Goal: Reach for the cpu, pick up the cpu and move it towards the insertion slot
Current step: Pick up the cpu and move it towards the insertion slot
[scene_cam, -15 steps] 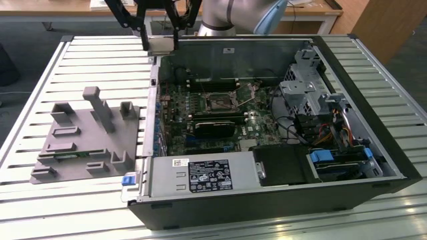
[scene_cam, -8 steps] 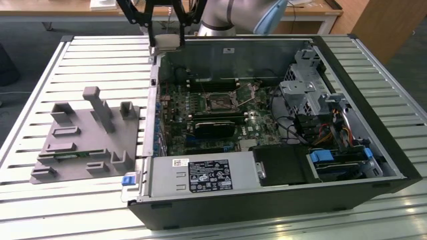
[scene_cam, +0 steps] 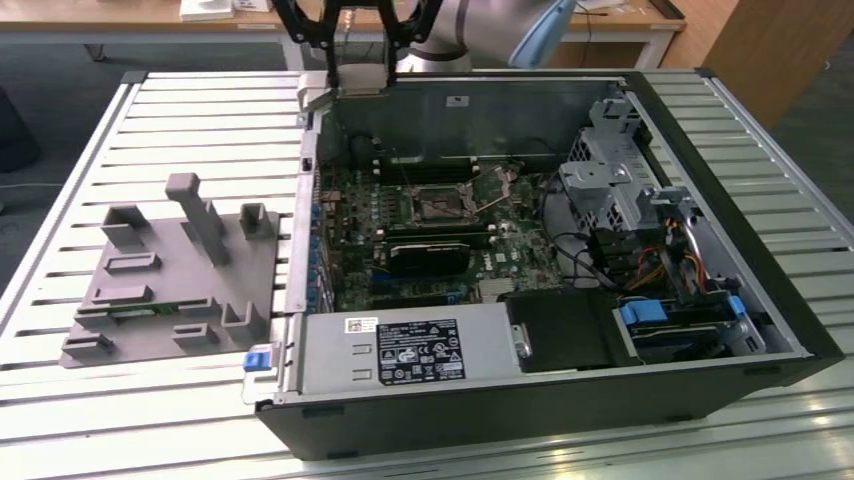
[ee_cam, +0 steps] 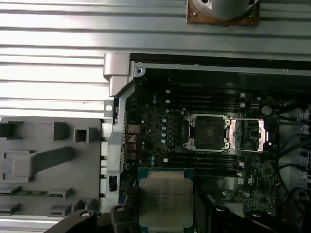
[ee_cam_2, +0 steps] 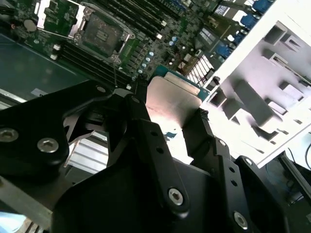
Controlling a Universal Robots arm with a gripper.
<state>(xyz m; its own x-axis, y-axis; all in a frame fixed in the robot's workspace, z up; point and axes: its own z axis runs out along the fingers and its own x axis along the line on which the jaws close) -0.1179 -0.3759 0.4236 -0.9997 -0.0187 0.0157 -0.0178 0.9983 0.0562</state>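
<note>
Black end effector [ee_cam_2: 167,114] clamped on the cpu [ee_cam: 165,200], off to one side of the insertion slot [ee_cam: 208,131]

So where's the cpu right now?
The cpu sits clamped between the gripper fingers in both wrist views, held above the open case's motherboard, apart from the insertion slot.

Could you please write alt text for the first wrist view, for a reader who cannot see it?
The gripper holds the cpu, a flat silver chip, between its black fingers above an open computer case. Beyond it on the motherboard lies the insertion slot, its metal frame flipped open. Grey fixture blocks sit beside the case.
</note>
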